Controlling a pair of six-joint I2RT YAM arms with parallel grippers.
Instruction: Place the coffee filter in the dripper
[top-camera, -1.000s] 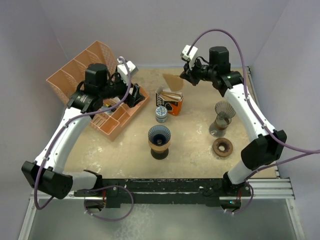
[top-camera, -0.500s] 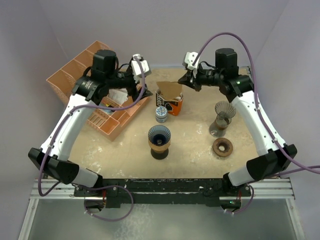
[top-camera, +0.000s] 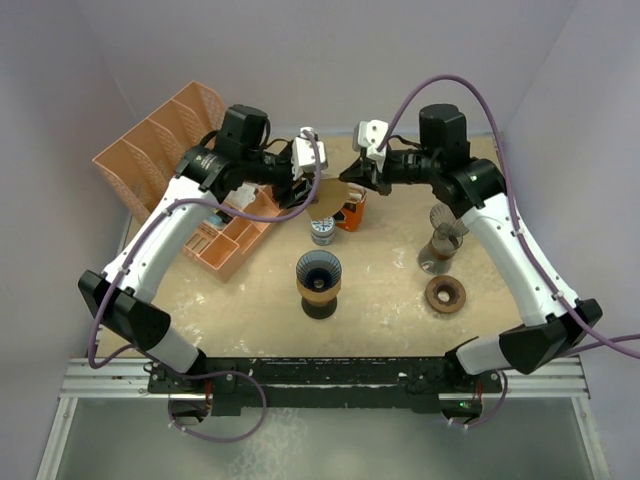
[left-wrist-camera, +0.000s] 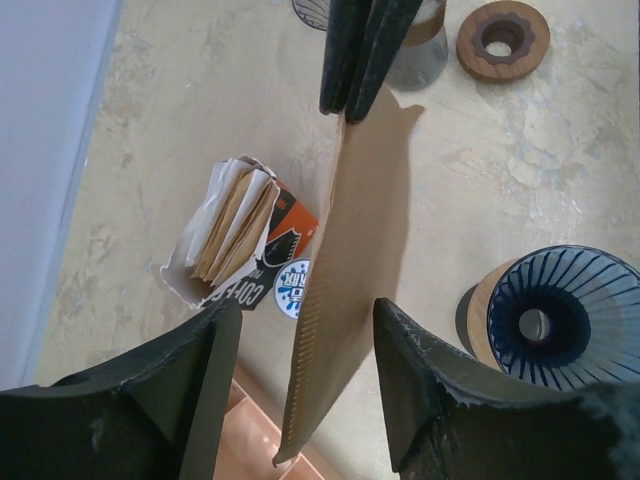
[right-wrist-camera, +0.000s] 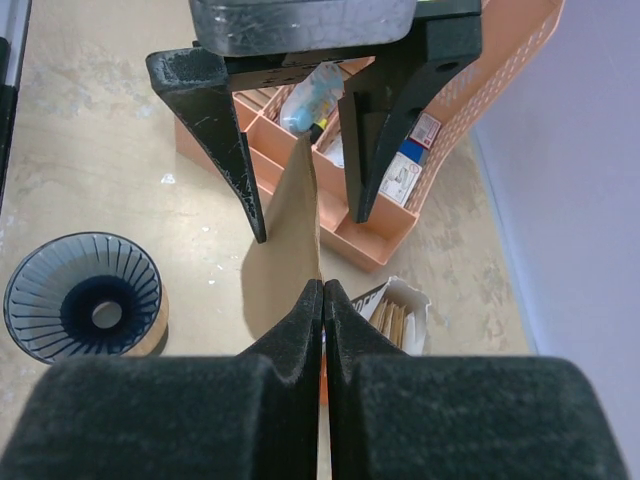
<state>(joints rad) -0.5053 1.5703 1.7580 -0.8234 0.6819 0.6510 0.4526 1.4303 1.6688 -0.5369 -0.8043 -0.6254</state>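
Observation:
My right gripper (top-camera: 352, 178) is shut on the top edge of a brown paper coffee filter (top-camera: 325, 196) and holds it in the air above the filter box. In the right wrist view the shut gripper (right-wrist-camera: 322, 297) pinches the filter (right-wrist-camera: 285, 250). My left gripper (top-camera: 306, 186) is open, and in the left wrist view (left-wrist-camera: 305, 385) its jaws stand either side of the filter's lower edge (left-wrist-camera: 350, 270) without touching it. The blue ribbed dripper (top-camera: 318, 271) stands empty on its wooden base nearer the front, also in the left wrist view (left-wrist-camera: 565, 320) and the right wrist view (right-wrist-camera: 85, 295).
An open orange filter box (top-camera: 347, 208) and a small round tin (top-camera: 321, 230) sit under the filter. An orange organizer tray (top-camera: 175, 165) is at back left. A glass dripper on a stand (top-camera: 445, 236) and a wooden ring (top-camera: 445, 294) are at right.
My left arm has swung right from the organizer to the filter, its open jaws now around it. My right gripper has carried the filter left and higher, over the box.

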